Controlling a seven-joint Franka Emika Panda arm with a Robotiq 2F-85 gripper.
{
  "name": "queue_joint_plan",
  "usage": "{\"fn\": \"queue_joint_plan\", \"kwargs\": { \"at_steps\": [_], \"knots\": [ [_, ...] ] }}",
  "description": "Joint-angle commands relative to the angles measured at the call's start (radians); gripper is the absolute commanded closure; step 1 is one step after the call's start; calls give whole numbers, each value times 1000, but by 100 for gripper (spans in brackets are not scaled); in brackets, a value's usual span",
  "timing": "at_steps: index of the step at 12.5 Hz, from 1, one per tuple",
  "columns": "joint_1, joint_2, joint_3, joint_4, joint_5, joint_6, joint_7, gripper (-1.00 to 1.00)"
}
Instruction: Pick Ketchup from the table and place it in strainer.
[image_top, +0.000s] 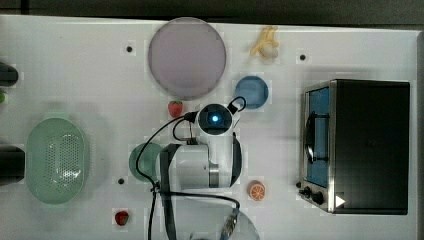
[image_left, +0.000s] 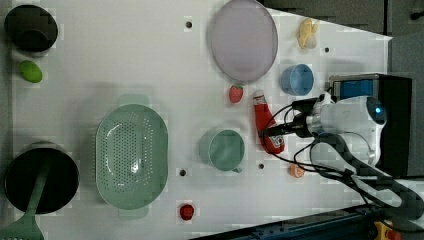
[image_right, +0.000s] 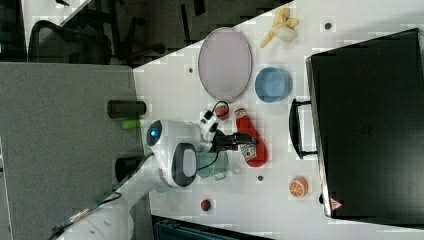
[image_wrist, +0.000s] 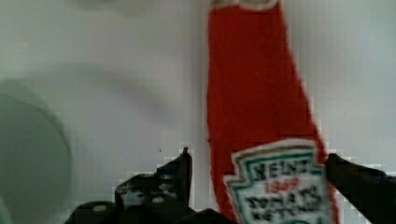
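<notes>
Red Ketchup (image_wrist: 257, 107) lies flat on the worktop (image_left: 125, 55), between my pincer (image_wrist: 257, 186)'s wide fingers, not yet clamped. Squeezing its slick label could squirt it sideways, well short of the strainer (image_left: 131, 155).

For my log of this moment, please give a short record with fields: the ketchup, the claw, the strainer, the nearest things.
ketchup: Ketchup lies flat on the table, white cap toward the strawberry
claw: claw open, one finger on each side of the bottle's label
strainer: strainer empty, beyond the green cup in the left view
stage: bottle not yet lifted
</notes>
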Motion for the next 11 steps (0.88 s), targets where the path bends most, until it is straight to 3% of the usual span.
{"fn": "queue_joint_plan", "kwargs": {
  "at_steps": [1,3,8,11],
  "knots": [
    [7,11,-9,10,-2,67,-41,-69],
    [7,15,-10,9,-2,79,-40,-24],
    [-1,-102,-17,29,3,36,-36,-24],
    [3,-305,-9,69,4,-200,-15,-24]
  ]
}}
